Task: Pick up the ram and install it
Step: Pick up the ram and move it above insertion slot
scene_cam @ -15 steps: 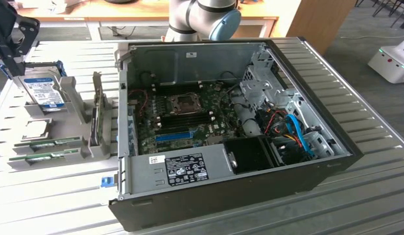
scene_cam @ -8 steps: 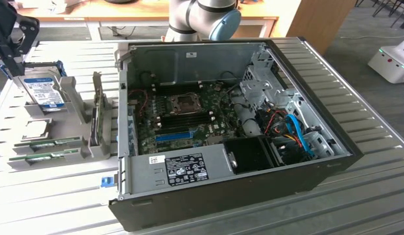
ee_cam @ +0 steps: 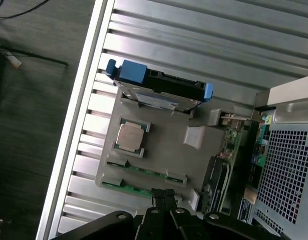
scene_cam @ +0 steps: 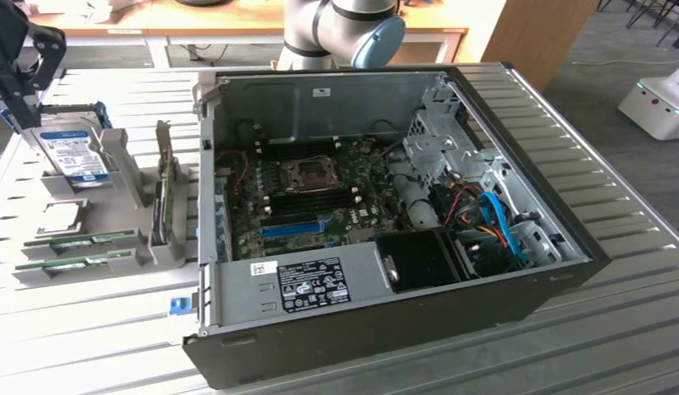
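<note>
Hand (ee_cam: 164,196) fingers together, gripping nothing, above grey holder (scene_cam: 119,177) on the counter (scene_cam: 86,329). Ram (scene_cam: 76,263) sits on edge in the holder's outermost slot, long axis across the exterior view, parallel to second stick (scene_cam: 85,241) just beside it. CPU (ee_cam: 130,137) and hard drive (scene_cam: 76,152) beyond; open computer case (scene_cam: 383,206) at exterior view's right.

The ram (ee_cam: 124,188) stands sunk in its grey holder (ee_cam: 164,150), only the top edge showing, one end hidden behind the end effector (ee_cam: 164,196), which the picture's edge cuts off.
</note>
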Controlling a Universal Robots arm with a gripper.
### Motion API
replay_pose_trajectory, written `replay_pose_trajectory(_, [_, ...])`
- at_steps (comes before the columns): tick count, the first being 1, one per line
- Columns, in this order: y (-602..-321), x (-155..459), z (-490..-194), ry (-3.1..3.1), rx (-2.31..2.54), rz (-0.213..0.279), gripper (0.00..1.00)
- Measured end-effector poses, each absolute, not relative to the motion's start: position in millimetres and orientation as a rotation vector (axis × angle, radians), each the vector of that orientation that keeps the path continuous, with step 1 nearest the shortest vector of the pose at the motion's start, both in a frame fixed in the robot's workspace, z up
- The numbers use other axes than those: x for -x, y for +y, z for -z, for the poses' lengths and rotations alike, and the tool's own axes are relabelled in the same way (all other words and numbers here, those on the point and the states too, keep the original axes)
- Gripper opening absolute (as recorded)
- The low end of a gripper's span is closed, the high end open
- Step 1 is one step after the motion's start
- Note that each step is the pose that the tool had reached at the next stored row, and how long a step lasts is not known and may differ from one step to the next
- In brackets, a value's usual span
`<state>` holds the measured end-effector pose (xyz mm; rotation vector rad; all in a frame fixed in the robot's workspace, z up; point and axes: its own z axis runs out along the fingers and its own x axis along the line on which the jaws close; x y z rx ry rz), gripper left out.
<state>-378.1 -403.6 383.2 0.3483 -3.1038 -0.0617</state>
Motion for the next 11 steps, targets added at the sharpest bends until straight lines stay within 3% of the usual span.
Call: replay_pose_trajectory(11, [-403.6,378.1,-383.2,-3.084,-0.484,0.06,0.1])
